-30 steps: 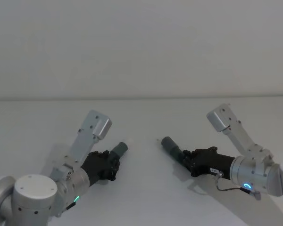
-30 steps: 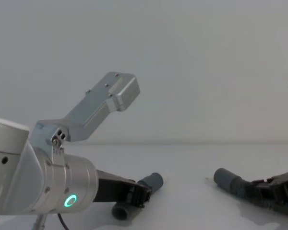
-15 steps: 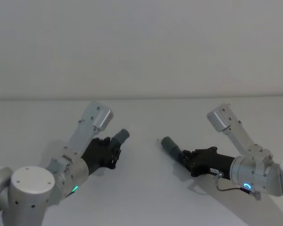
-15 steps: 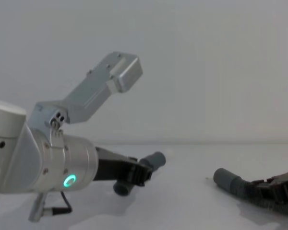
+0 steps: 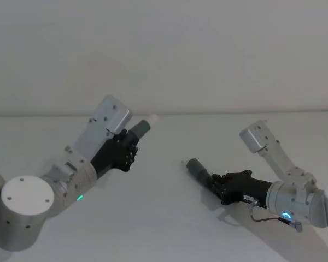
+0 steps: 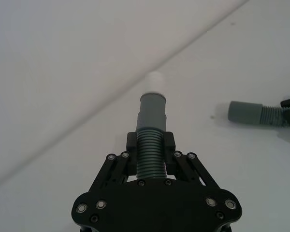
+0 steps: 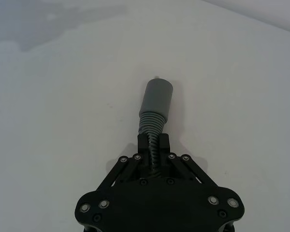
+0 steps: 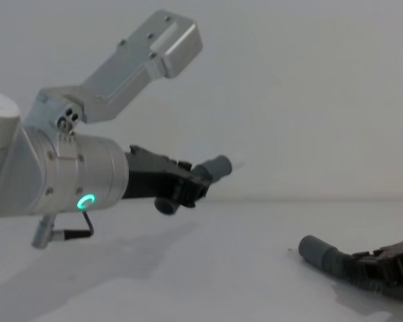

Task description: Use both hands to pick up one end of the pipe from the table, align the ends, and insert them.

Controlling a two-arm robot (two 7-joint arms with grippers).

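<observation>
The left gripper (image 5: pixel 129 145), closed on the ribbed grey hose (image 5: pixel 139 129), aims its white tip (image 5: pixel 152 117) forward-right and slightly up; the right gripper (image 5: pixel 217 183) clamps the other hose (image 5: pixel 206 176), its socket cuff (image 5: pixel 195 166) pointing forward-left.

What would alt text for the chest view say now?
The left gripper holds a ribbed hose piece above the white table, its white tip pointing to the robot's right. At lower right, the right gripper grips the second hose piece low at the table, socket cuff facing left.

White-tipped hose (image 5: pixel 141 129) hangs aloft, tilted; socket hose (image 5: pixel 198 170) seemingly lies on table (image 5: pixel 164 218).
</observation>
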